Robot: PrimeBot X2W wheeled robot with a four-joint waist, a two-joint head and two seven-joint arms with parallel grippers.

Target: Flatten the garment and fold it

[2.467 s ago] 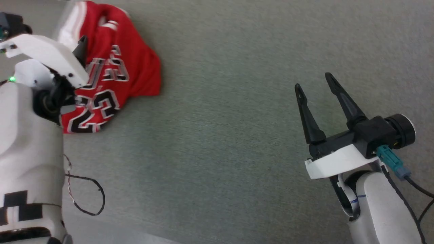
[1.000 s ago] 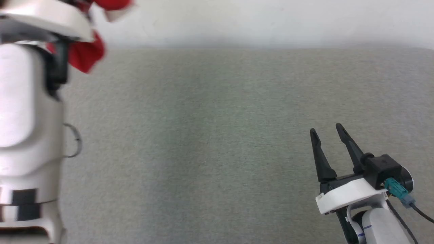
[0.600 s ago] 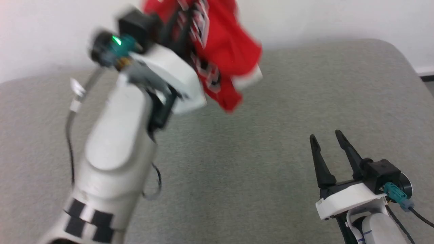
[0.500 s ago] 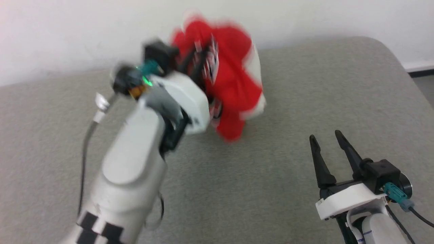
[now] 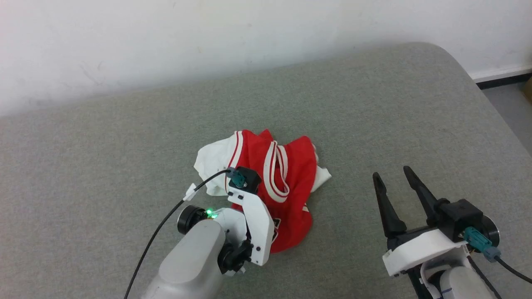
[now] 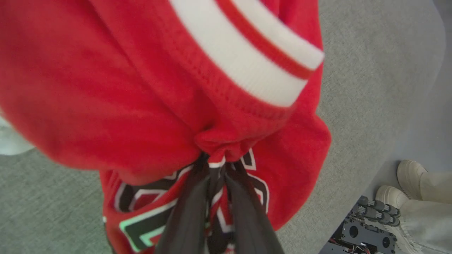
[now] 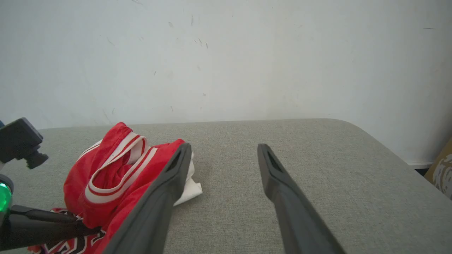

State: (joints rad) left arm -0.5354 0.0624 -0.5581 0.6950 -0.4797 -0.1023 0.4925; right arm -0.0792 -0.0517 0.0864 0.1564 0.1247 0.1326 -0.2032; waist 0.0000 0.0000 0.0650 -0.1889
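Note:
The red garment (image 5: 286, 174) lies in a crumpled heap in the middle of the grey table, white sleeves and striped trim uppermost. In the left wrist view my left gripper (image 6: 216, 163) is shut, pinching a bunched fold of the garment (image 6: 106, 88) just above the black lettering. From the head, the white wrist housing (image 5: 255, 216) hides those fingers. My right gripper (image 5: 391, 172) stands open to the right of the heap and apart from it, holding nothing. In the right wrist view my right gripper (image 7: 224, 146) has the garment (image 7: 116, 165) to its left.
The grey padded table (image 5: 374, 95) runs back to a white wall (image 5: 208, 33), and its rounded right edge drops to the floor. A person's pale shoes (image 6: 402, 180) stand beside the table by a dark piece of machinery (image 6: 367, 233). A cable (image 5: 166, 220) trails from the left wrist.
The head camera has shifted. My left arm swung the garment up through the air from the far left and brought it down onto the middle of the table. The right gripper stayed open.

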